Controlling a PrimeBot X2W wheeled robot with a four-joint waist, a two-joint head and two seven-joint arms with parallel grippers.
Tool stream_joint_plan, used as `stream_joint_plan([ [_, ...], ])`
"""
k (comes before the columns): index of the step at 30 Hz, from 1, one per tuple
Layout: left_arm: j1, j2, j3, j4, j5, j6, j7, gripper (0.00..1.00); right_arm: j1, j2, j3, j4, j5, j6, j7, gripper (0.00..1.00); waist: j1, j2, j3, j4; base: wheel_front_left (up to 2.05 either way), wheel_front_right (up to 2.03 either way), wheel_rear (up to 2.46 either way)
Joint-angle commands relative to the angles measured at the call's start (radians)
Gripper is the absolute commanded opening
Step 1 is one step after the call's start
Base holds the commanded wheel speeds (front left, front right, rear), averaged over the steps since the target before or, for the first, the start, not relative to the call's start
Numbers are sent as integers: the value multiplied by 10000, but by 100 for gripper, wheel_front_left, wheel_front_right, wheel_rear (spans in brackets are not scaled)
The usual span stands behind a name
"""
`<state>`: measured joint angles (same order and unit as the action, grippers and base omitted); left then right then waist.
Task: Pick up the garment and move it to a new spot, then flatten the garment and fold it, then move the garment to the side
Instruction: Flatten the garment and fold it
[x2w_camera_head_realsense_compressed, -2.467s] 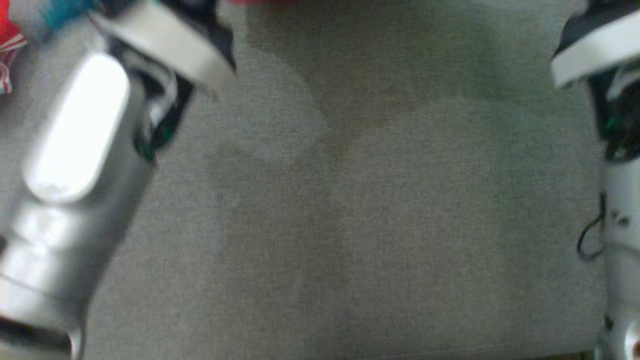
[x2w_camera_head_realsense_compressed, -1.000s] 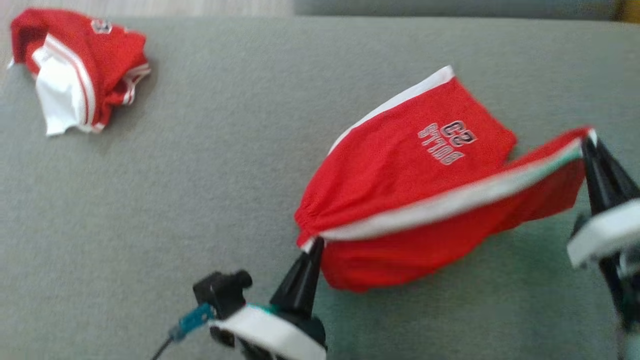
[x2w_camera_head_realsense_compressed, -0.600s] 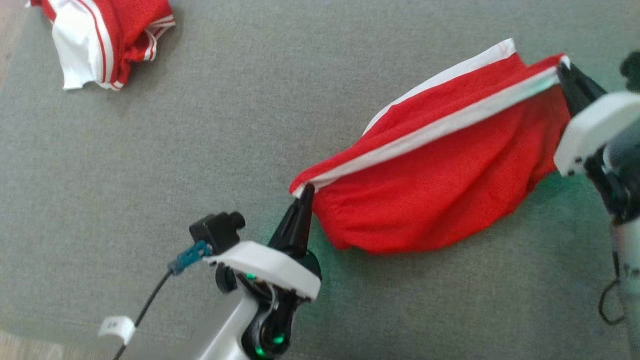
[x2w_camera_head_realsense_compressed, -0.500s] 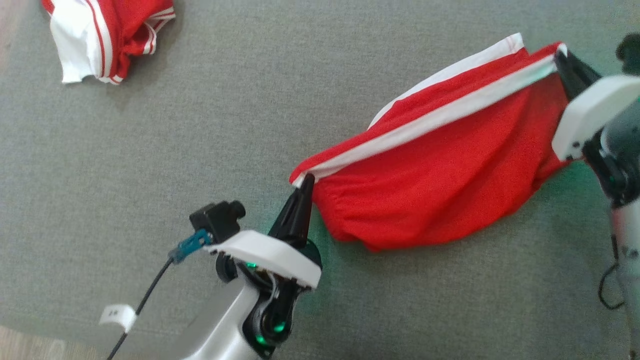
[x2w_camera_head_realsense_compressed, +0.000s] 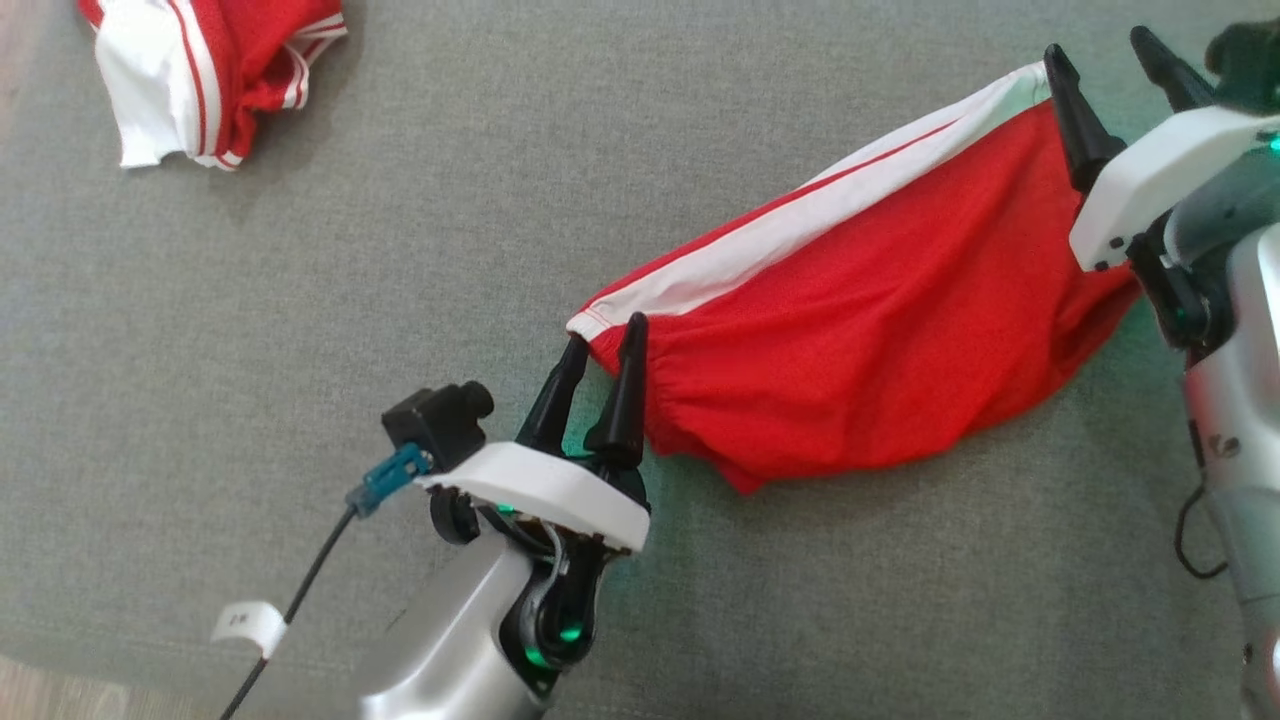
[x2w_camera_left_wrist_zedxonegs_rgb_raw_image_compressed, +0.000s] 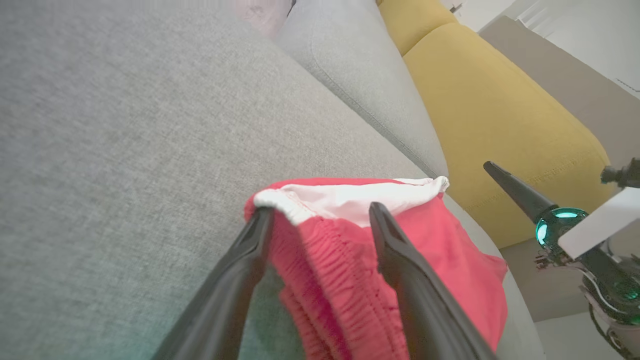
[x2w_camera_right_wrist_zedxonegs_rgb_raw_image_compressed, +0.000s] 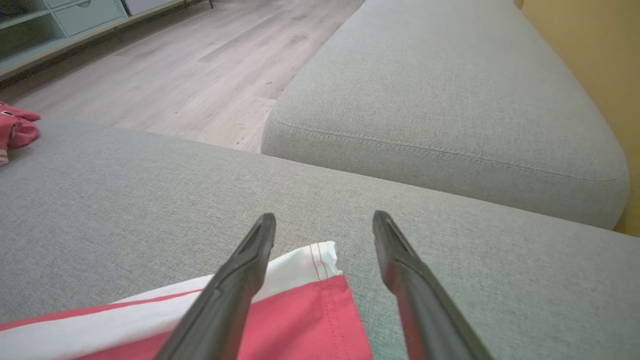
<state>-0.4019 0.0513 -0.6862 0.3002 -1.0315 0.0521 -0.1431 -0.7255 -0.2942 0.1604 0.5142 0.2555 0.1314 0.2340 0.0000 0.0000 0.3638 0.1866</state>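
1. Your left tool (x2w_camera_head_realsense_compressed: 607, 332) has just let go. Half a second ago its fingers were pinched together on the waistband corner of the red shorts (x2w_camera_head_realsense_compressed: 850, 340). Now they stand wide apart, and the left wrist view shows the gathered elastic lying loose between them.
2. Your right tool (x2w_camera_head_realsense_compressed: 1096, 42) has released in the same instant. Its fingers are spread wide over the far hem corner. In the right wrist view one finger overlaps the cloth, but you cannot tell whether it touches.
3. The shorts no longer hang stretched between the two tools. They rest on the grey sofa cushion (x2w_camera_head_realsense_compressed: 400, 250), right of the middle in the head view. They run diagonally from the waistband at your left tool to the hem at your right tool, with the white stripe (x2w_camera_head_realsense_compressed: 800, 220) along the far edge.
4. A second red and white garment (x2w_camera_head_realsense_compressed: 200, 70) sits bunched at the far left of the cushion, well apart from the shorts.
5. The move to a new spot looks finished, and the flattening is partly done. The shorts are pulled out lengthwise, but the near edge bulges and the waistband end is puckered. No fold is started.
6. Both tools sit right at the corners, so lift them straight up. A sideways pull would probably drag the cloth and undo the stretch. After that, smooth the near edge before you fold.
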Motion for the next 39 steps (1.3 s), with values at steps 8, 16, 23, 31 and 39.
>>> stream_joint_plan([
  [8,696,1133,82,-867,1362,602,-795,100,423,-522,347,208,327,-7,-254,100,0,0,-806,89,0,0,0],
  [16,1300,1989,478,-1693,2250,1392,-1061,100,1181,-1060,243,429,637,-7,755,100,0,0,-1176,389,0,0,0],
  [23,1584,2549,871,-2219,2740,2008,-1118,100,1612,-1284,42,684,844,-7,2049,100,0,0,-1086,680,0,0,0],
  [31,1836,2719,1109,-2498,2809,2173,-1143,100,2042,-1086,45,902,1362,-7,3566,45,0,0,-1105,892,0,0,0],
  [39,1910,2826,1128,-2631,3081,2275,-1158,100,2222,-729,-140,560,1649,-7,3077,0,0,0,-1349,566,0,0,0],
])
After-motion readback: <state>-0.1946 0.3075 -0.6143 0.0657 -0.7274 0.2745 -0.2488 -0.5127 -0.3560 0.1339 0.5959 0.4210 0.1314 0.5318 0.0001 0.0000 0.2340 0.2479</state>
